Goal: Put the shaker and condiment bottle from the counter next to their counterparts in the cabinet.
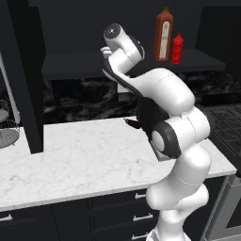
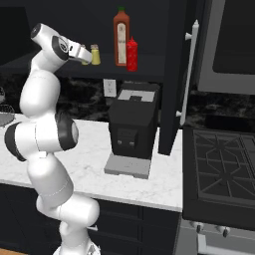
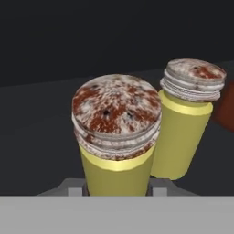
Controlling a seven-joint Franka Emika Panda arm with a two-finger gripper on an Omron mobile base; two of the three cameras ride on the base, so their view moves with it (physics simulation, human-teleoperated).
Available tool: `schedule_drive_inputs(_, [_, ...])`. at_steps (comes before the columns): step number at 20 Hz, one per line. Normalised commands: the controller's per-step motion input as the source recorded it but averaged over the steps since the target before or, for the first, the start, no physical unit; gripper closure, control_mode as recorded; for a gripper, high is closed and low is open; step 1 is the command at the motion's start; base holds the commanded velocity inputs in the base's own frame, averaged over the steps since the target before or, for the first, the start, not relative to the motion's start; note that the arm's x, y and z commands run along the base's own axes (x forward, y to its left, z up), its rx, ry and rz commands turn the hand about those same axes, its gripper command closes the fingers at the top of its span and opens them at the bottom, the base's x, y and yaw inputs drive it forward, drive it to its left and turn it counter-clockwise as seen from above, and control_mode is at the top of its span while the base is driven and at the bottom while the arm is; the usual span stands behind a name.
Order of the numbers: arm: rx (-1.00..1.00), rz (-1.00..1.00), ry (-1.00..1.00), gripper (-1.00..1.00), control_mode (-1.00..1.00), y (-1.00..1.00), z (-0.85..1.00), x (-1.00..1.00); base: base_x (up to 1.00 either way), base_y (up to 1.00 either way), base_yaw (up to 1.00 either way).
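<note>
My gripper (image 3: 116, 191) is shut on the shaker (image 3: 115, 137), a yellow cylinder with a mottled brown-grey cap, up at the cabinet shelf (image 2: 144, 72). Just to its right stands its counterpart, a second yellow shaker (image 3: 186, 123), close beside it but apart. From the right base view my gripper (image 2: 84, 55) sits just left of that second shaker (image 2: 95, 55). Further right on the shelf the red condiment bottle (image 2: 131, 55) stands against the tall orange-red bottle with a green cap (image 2: 121, 37). Both bottles (image 1: 177, 48) (image 1: 163, 35) also show in the left base view.
A black coffee machine (image 2: 132, 129) stands on the marble counter (image 2: 164, 184) under the shelf. A small dark purple thing (image 1: 133, 123) lies on the counter behind my arm. A wire basket (image 1: 7, 129) sits at the far left, and a stove (image 2: 224, 169) is at the right.
</note>
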Motion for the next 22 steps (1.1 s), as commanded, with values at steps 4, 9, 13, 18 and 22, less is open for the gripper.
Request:
schedule_drive_inputs(4, [-0.02,0.0,0.0,-1.0,-1.0,-0.08,-0.21,0.15,0.0,0.0,0.0])
schedule_drive_inputs(9, [0.0,0.0,0.0,-1.0,-1.0,-0.19,-0.2,0.19,0.0,0.0,0.0])
schedule_drive_inputs(13, [0.01,0.0,0.0,-1.0,-1.0,-0.22,-0.17,0.21,0.0,0.0,0.0])
schedule_drive_inputs(18, [0.0,0.0,0.0,-1.0,-1.0,-0.1,-0.22,0.13,0.0,0.0,0.0])
schedule_drive_inputs(22, [0.0,0.0,0.0,-1.0,-1.0,0.0,-0.28,0.03,0.0,0.0,0.0])
